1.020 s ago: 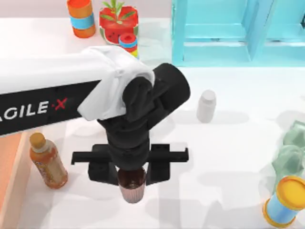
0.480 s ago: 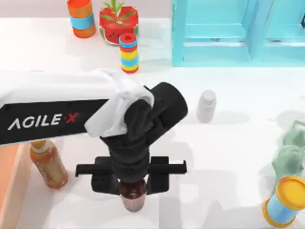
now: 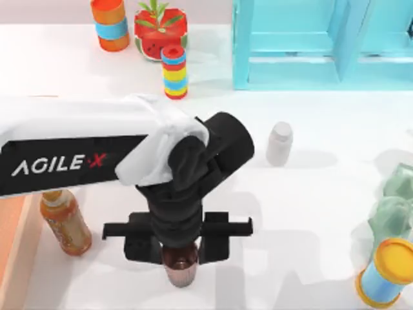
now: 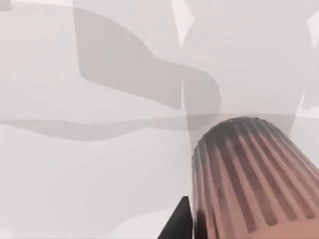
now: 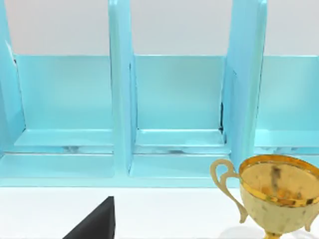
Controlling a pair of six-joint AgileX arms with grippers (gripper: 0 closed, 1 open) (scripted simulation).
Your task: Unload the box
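One ribbed cup (image 3: 180,270) sits clamped in the left end effector (image 3: 179,261) low over the counter (image 3: 310,213), apparently for set-down outside the box (image 3: 11,242).

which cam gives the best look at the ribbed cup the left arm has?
Left wrist view: the ribbed cup looms close, its pink fluted wall plain to see. In the top view, the left claw covers most of it, with just the lower part poking out. The right wrist view faces the turquoise shelf and a gold trophy.
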